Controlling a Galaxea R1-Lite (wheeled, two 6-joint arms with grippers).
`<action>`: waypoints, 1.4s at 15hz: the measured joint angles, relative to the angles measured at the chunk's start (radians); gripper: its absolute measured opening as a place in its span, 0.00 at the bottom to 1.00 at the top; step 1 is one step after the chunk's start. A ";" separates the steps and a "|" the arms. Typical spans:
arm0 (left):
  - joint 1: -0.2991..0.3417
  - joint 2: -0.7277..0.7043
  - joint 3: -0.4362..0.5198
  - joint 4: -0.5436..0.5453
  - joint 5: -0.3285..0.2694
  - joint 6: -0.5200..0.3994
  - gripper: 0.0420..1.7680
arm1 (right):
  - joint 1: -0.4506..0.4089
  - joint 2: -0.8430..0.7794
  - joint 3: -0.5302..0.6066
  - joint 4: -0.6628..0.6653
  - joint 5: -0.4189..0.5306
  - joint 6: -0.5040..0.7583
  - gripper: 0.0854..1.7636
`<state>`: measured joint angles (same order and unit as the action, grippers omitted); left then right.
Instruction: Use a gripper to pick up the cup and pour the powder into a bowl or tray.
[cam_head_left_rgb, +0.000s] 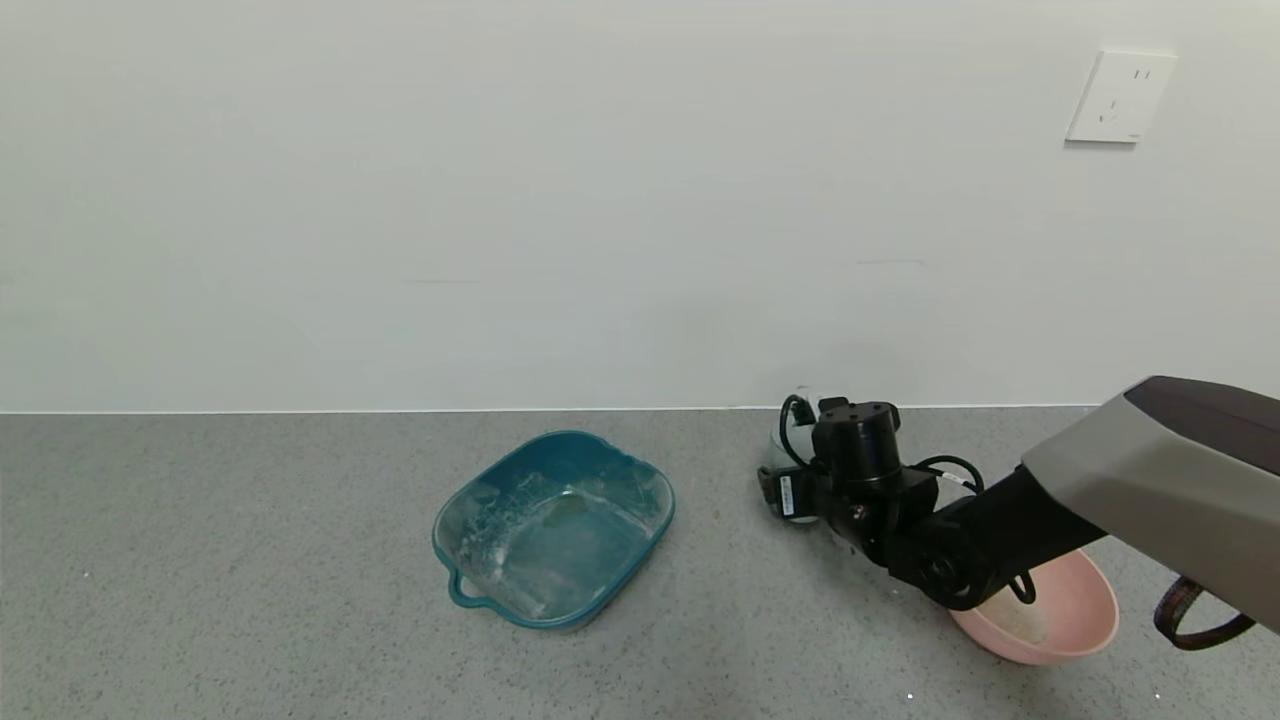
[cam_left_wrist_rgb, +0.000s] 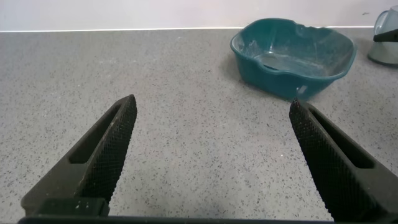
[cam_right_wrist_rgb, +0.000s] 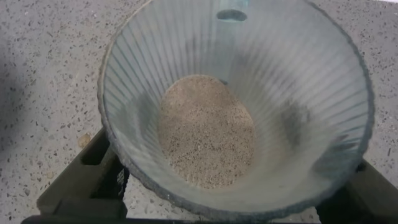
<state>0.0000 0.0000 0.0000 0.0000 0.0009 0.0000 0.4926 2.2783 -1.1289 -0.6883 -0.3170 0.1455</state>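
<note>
Your right claw (cam_right_wrist_rgb: 233, 186) is closed around the cup (cam_right_wrist_rgb: 236, 106), a clear ribbed one with pale powder (cam_right_wrist_rgb: 206, 130) heaped in its bottom. It sits just beyond the pink bowl (cam_head_left_rgb: 1070, 615). Your left claw (cam_left_wrist_rgb: 214, 155) gapes wide, holding nothing.

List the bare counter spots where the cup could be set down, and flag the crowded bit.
Free: the counter on the robot's left of the teal tray, where the open left gripper sits, and the strip between tray and cup. Crowded: the robot's right, where the right gripper grips the cup of powder and its arm overhangs the pink bowl.
</note>
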 joint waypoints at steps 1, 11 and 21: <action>0.000 0.000 0.000 0.000 0.000 0.000 1.00 | 0.001 -0.001 0.000 0.002 0.000 0.001 0.92; 0.000 0.000 0.000 0.000 0.000 0.000 1.00 | 0.016 -0.161 0.026 0.281 0.009 0.021 0.95; 0.000 0.000 0.000 0.000 0.000 0.000 1.00 | 0.076 -0.707 0.154 0.656 0.055 0.031 0.96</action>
<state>0.0004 0.0000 0.0000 0.0000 0.0009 0.0000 0.5685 1.5711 -0.9745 -0.0326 -0.2621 0.1770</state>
